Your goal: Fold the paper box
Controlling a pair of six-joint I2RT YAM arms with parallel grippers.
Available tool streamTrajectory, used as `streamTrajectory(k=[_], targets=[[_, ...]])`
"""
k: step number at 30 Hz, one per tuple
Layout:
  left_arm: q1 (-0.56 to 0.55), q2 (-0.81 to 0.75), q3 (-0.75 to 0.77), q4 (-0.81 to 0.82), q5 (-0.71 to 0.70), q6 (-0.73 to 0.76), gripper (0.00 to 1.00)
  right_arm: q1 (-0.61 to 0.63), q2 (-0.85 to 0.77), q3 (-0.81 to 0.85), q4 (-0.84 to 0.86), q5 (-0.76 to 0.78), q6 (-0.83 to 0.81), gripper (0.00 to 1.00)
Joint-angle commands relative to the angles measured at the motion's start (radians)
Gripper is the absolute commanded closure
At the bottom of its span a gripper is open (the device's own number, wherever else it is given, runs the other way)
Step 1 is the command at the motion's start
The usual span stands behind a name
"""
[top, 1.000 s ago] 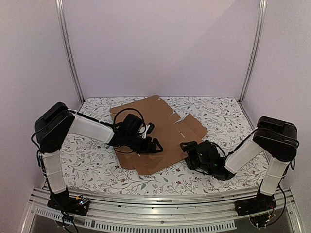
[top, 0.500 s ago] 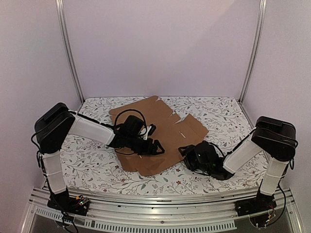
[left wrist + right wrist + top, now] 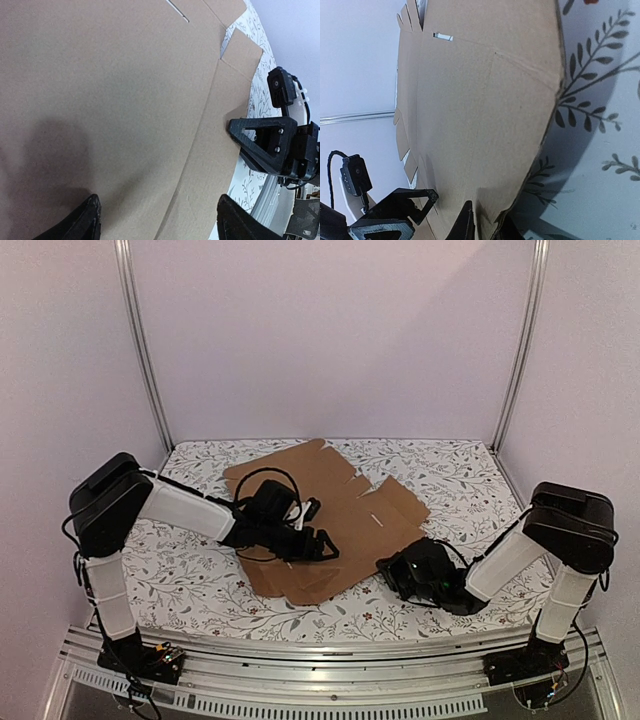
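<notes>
The paper box (image 3: 330, 510) is a flat brown cardboard sheet with flaps and slits, lying on the floral tablecloth. My left gripper (image 3: 322, 545) hovers open just over its near middle. In the left wrist view the fingertips (image 3: 92, 217) stand wide apart above bare cardboard (image 3: 125, 90), beside a crease. My right gripper (image 3: 386, 568) is at the sheet's near right edge. In the right wrist view it (image 3: 487, 227) is shut on the cardboard's (image 3: 480, 100) edge, one finger on top and the other underneath, and that corner lifts slightly off the cloth.
The floral cloth (image 3: 455, 480) covers the table between pale walls, with aluminium posts (image 3: 140, 350) at the back corners. The right gripper's fingers (image 3: 265, 145) show close by in the left wrist view. The left gripper (image 3: 395, 215) shows at the bottom left of the right wrist view.
My right gripper has closed from open onto the cardboard's near right edge and drawn slightly toward the near side. My left gripper has stayed open and hardly moved.
</notes>
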Motion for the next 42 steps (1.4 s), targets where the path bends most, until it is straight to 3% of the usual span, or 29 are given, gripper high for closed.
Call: streamTrajectory(k=[1, 9, 20, 25, 32, 37, 42], targets=[[-0.020, -0.021, -0.036, -0.060, 0.007, -0.025, 0.22, 0.005, -0.054, -0.027, -0.052, 0.031, -0.023, 0.98], [-0.020, -0.130, -0.024, -0.109, -0.019, -0.012, 0.16, 0.005, -0.157, -0.029, -0.100, 0.049, -0.072, 1.00], [-0.017, -0.489, 0.163, -0.457, -0.203, 0.131, 0.05, 0.003, -0.396, 0.081, -0.361, 0.077, -0.340, 1.00], [-0.017, -0.652, 0.213, -0.575, -0.329, 0.205, 0.01, -0.018, -0.514, 0.228, -0.592, -0.004, -0.556, 1.00], [-0.017, -0.821, 0.220, -0.697, -0.474, 0.285, 0.01, -0.102, -0.609, 0.361, -0.773, -0.278, -0.730, 1.00], [-0.017, -0.889, 0.194, -0.733, -0.511, 0.295, 0.00, -0.156, -0.644, 0.527, -1.064, -0.446, -0.862, 1.00], [-0.017, -0.923, 0.171, -0.739, -0.517, 0.295, 0.00, -0.215, -0.635, 0.714, -1.420, -0.457, -1.015, 1.00]])
